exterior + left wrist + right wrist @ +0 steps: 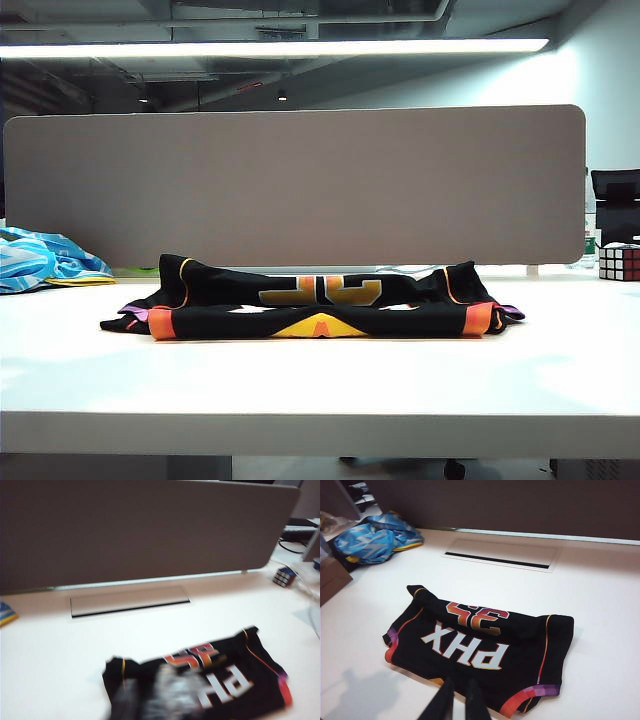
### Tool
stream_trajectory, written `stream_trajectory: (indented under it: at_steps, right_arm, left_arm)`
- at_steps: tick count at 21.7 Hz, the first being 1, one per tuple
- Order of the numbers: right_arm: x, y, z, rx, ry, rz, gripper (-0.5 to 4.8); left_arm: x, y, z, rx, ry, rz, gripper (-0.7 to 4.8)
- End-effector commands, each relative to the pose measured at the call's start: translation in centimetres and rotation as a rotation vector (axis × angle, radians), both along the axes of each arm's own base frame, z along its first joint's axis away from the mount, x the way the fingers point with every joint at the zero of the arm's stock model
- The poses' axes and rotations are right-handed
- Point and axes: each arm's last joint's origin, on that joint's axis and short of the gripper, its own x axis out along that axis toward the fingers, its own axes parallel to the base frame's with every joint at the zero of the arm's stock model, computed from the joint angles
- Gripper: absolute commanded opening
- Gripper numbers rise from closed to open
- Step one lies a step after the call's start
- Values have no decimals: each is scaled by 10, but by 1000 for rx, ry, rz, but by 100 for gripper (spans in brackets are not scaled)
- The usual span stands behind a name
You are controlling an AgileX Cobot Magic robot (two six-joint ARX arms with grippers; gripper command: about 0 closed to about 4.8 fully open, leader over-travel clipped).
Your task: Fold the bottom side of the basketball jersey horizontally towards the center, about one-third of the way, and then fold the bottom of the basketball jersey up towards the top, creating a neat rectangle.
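The basketball jersey lies folded into a flat black bundle in the middle of the white table, its orange number and orange-purple trim showing. No arm shows in the exterior view. In the right wrist view the jersey shows "PHX" and its number. My right gripper is held up high, back from the jersey, its dark fingers close together with nothing between them. In the left wrist view the jersey is smeared by motion. My left gripper is only a grey blur over the cloth, so its jaws are unreadable.
A light blue patterned cloth is heaped at the table's far left. A Rubik's cube stands at the far right. A grey partition panel walls the back edge, with a cable slot in front of it.
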Motion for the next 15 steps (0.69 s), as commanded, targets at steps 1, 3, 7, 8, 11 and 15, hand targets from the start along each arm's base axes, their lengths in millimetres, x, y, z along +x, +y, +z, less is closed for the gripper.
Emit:
stream_trajectory:
  at_steps: [1,3,7,8,11,15]
  right_arm:
    - [-32,-2,-19,-21,-56,-54,22]
    - [-50,-3,-33,-29,-98,-90,7]
    - [-80,-4,-75,-20,-187,-108,-1]
    - [-84,-4,-83,-19,-196,-109,-1]
    - [-88,-5,-103,-27,-207,-142,-1]
    - [-85,-5,-137,4,-281,-166,-1]
  left_arm:
    - [-32,0,-22,1,-18,13,-6]
    - [-48,2,-41,1,-26,54,-6]
    - [-73,2,-98,-66,-39,93,-6]
    - [-75,2,-109,-94,-39,96,-6]
    - [-77,2,-134,-143,-47,87,-6]
    - [-73,2,-170,-174,-99,82,-6]
